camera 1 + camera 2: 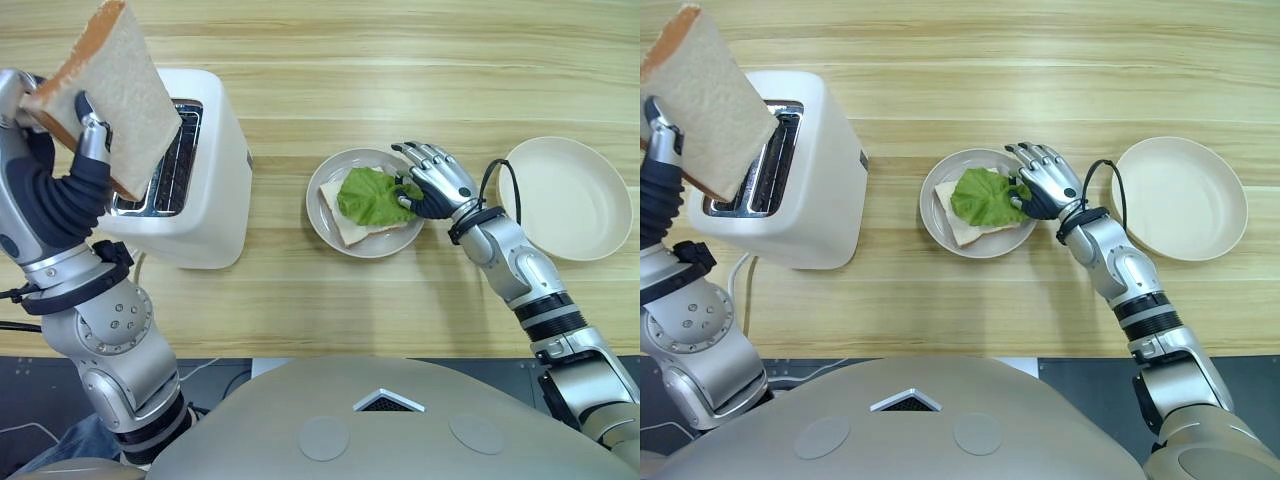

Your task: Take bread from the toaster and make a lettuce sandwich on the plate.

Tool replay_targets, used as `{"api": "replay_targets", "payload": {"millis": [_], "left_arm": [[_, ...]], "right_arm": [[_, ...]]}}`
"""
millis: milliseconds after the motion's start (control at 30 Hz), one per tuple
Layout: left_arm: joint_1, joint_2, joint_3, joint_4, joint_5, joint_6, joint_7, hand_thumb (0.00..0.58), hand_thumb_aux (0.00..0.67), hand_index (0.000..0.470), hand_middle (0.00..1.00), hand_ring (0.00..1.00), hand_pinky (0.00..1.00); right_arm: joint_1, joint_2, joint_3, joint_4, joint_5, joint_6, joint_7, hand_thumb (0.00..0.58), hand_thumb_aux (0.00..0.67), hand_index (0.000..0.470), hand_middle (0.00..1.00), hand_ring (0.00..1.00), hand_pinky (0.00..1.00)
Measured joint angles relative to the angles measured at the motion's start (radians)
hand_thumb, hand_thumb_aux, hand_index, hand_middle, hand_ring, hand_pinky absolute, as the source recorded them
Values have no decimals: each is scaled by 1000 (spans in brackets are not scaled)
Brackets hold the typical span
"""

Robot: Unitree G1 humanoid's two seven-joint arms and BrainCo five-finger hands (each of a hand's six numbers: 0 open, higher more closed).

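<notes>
Toaster (215, 200) sits left on the worktop (400, 60). Plate (370, 250) is at centre with the bottom slice (345, 228) and lettuce (368, 195) on it, so you're likely over halfway. Top slice (125, 80) is upper left, clamped in your left hand (80, 165) above the toaster, not yet placed. Right hand (440, 185) rests at the leaf's right edge; can't tell if it grips.

Toaster (205, 170): white, upright, two slots, set at left of table.
Bread slice (120, 85): brown-crusted, tilted, held raised over toaster's left side, gripped by left hand (85, 135).
Plate (313, 215): round, pale, placed mid-table.
Second slice (352, 232): laid flat on plate.
Lettuce leaf (368, 195): green, crinkled, spread over second slice, touched at right edge by right hand (435, 180), fingers uncurled.
</notes>
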State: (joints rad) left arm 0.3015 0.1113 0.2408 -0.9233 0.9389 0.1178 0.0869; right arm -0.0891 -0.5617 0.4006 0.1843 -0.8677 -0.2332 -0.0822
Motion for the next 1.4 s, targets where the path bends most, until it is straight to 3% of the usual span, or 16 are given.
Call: {"api": "replay_targets", "payload": {"millis": [100, 700, 967, 1000, 1033, 1167, 1400], "left_arm": [[-70, 10, -1, -8, -6, 5, -35, 580, 670, 470, 1000, 1000, 1000], [-150, -21, -43, -32, 15, 9, -96, 580, 670, 470, 1000, 1000, 1000], [-153, -39, -86, -18, 12, -1, -99, 580, 670, 470, 1000, 1000, 1000], [-153, -47, -99, -15, 7, -1, -102, 580, 670, 470, 1000, 1000, 1000], [-157, -60, -121, -10, -15, 0, -109, 580, 670, 470, 1000, 1000, 1000], [-232, -146, -264, 47, -164, 33, -165, 580, 670, 470, 1000, 1000, 1000], [-333, -165, -431, 311, -447, 39, -230, 580, 670, 470, 1000, 1000, 1000]], "right_arm": [[9, 0, 10, -13, 0, -8, 7, 580, 670, 470, 0, 0, 0], [12, 36, -30, -135, 44, -30, -13, 580, 670, 470, 0, 0, 0], [3, 69, 15, -64, 32, -49, -15, 580, 670, 470, 0, 0, 0], [3, 69, 14, -65, 32, -50, -15, 574, 602, 422, 0, 0, 0], [4, 68, 8, -68, 32, -49, -16, 0, 0, 0, 0, 0, 0], [19, 80, -108, -137, 116, -17, -46, 0, 0, 0, 0, 0, 0], [85, 195, -368, -262, 550, 9, -21, 0, 0, 0, 0, 0, 0]]}}
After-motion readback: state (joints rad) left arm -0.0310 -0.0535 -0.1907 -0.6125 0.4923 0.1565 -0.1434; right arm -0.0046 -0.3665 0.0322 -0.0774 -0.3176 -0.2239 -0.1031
